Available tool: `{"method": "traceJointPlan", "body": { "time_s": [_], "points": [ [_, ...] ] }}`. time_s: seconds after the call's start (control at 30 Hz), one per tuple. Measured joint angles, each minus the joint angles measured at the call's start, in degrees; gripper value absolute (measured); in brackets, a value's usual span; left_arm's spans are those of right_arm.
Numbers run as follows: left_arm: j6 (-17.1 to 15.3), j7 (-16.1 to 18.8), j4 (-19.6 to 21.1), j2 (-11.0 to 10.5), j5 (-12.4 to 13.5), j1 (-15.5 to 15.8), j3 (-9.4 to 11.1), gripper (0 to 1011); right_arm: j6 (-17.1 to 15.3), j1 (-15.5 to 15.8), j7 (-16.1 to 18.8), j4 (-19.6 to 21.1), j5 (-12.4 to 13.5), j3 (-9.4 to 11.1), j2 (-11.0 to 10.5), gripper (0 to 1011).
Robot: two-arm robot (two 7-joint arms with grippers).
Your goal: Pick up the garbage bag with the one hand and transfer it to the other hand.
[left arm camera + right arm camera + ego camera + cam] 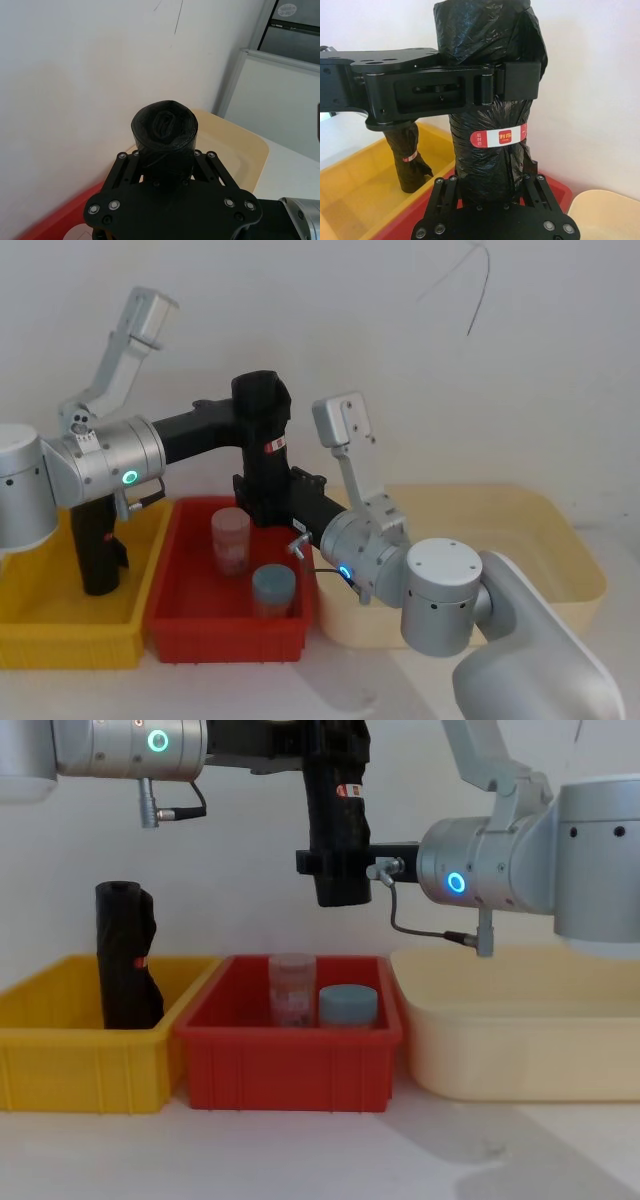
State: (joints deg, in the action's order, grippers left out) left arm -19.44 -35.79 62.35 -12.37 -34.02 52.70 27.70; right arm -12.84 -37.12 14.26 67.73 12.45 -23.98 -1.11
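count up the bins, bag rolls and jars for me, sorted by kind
bins: 3 (yellow bin, red bin, cream bin)
bag rolls: 2 (garbage bag in the air, left gripper clamped near its top, right gripper on its lower part; other roll standing in the yellow bin)
jars: 2 (clear jar, blue-lidded jar, both in the red bin)
total: 7

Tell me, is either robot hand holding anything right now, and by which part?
Both hold the garbage bag: the left gripper clamps its upper part, and the right gripper grips its lower end.
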Motion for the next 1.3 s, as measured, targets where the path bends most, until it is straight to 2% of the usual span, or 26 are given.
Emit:
{"method": "traceJointPlan", "body": {
  "time_s": [0.43,0.6,0.73,0.77,0.93,0.97,1.17,1.3],
  "points": [
    [0.00,-0.01,0.00,0.01,-0.01,0.00,0.00,370,0.08,-0.19,0.01,-0.29,-0.09,0.06,0.17,528],
    [0.00,-0.02,0.00,0.01,-0.01,0.00,0.01,523,-0.08,0.27,-0.14,0.11,-0.06,0.53,0.30,528],
    [0.00,-0.02,0.00,0.00,-0.01,0.00,0.01,600,-0.49,0.81,-0.51,0.77,0.36,1.22,0.43,528],
    [0.00,-0.01,0.00,0.00,-0.01,0.00,0.01,660,-0.75,1.10,-0.73,1.04,0.65,1.55,0.45,528],
    [-0.21,0.40,0.43,-0.09,-0.11,-0.15,-0.08,791,-1.59,1.83,-1.62,1.80,1.42,2.69,0.48,528],
    [-0.39,0.74,0.74,-0.15,-0.21,-0.32,-0.22,852,-1.78,1.94,-1.78,1.89,1.58,2.91,0.47,528],
    [-1.64,2.38,2.69,-0.48,-1.42,-1.38,-1.37,993,-2.96,2.88,-3.50,2.36,2.40,5.03,0.10,528],
    [-2.79,3.34,4.45,-0.65,-2.69,-2.35,-2.46,1001,-3.42,3.31,-4.23,2.37,2.60,5.98,-0.24,528]
  ]
}}
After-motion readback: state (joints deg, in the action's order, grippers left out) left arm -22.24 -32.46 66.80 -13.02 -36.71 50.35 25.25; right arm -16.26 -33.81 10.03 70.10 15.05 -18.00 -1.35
